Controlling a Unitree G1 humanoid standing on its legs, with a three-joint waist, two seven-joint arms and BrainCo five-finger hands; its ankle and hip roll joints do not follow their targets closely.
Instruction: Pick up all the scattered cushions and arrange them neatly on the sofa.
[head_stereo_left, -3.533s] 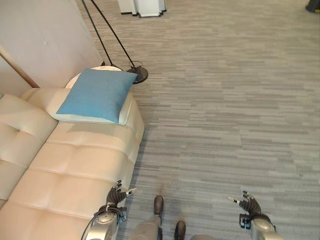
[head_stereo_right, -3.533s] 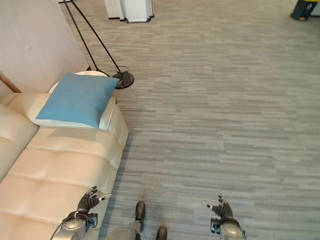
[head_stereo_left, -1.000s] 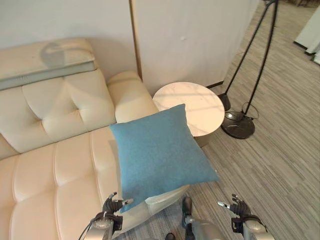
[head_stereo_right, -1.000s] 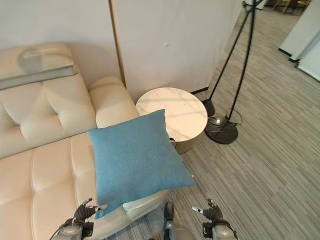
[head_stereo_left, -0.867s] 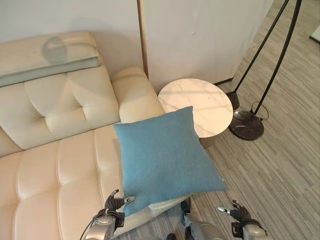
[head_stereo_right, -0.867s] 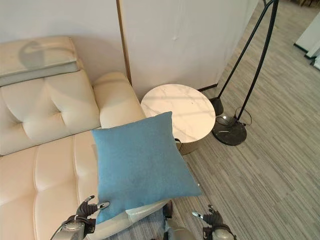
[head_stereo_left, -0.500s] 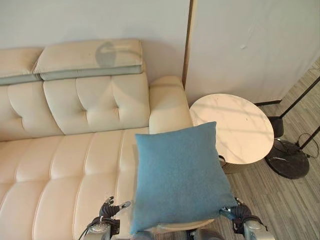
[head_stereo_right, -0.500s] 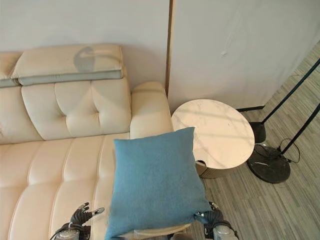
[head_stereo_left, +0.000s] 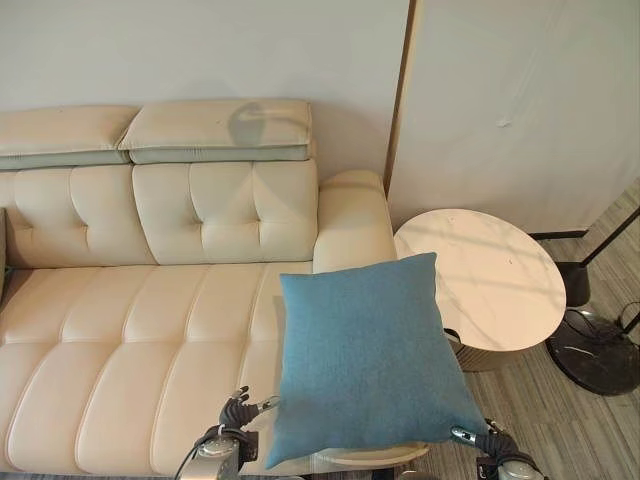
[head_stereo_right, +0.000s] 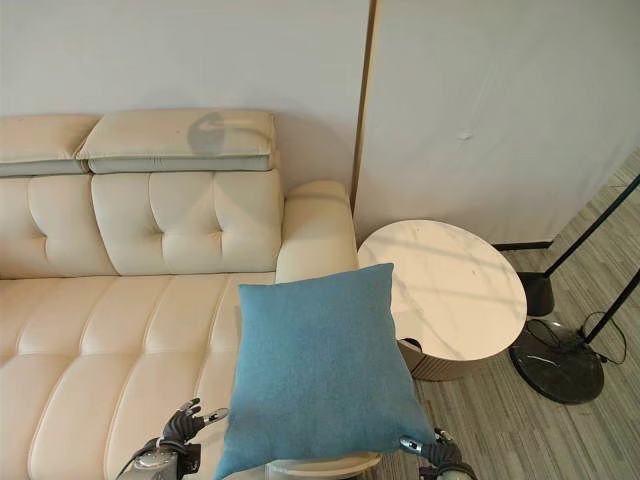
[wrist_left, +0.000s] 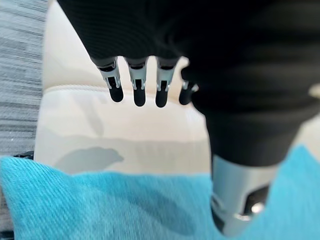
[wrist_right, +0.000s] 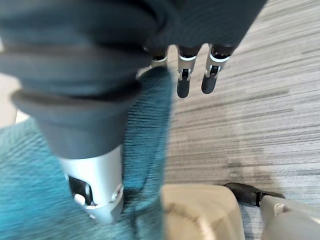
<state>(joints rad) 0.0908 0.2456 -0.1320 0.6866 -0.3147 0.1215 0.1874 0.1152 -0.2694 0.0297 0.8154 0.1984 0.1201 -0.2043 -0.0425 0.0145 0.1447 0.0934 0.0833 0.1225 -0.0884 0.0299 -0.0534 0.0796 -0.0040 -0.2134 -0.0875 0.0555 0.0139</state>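
A square blue fabric cushion (head_stereo_left: 366, 358) lies on the right end of the cream tufted leather sofa (head_stereo_left: 130, 330), in front of the low padded armrest so that its near edge overhangs the sofa's front. Its far corner reaches toward the round white marble-topped side table (head_stereo_left: 492, 275), which stands just beside the armrest. Past the table, a black floor lamp base (head_stereo_left: 598, 350) rests on the grey striped carpet (head_stereo_right: 520, 430), with thin dark poles rising from it toward the wall. Two flat cream headrest pads (head_stereo_left: 222, 128) sit along the top of the sofa back, against the pale wall.

The left hand (head_stereo_left: 240, 412) hovers low over the sofa seat, just beside the cushion's near left corner. In its wrist view the dark-tipped fingers (wrist_left: 138, 90) hang straight and relaxed above the cream leather, with the blue fabric spread below them; they hold nothing.

The right hand (head_stereo_left: 494, 443) sits at the cushion's near right corner, over the carpet edge. In its wrist view its fingers (wrist_right: 183, 80) extend loosely, mostly over the floor, while the blue cloth lies along the hand's inner side. One finger appears to touch or rest against the cushion's edge, though the close view makes real contact hard to confirm; no curl around the fabric is visible.
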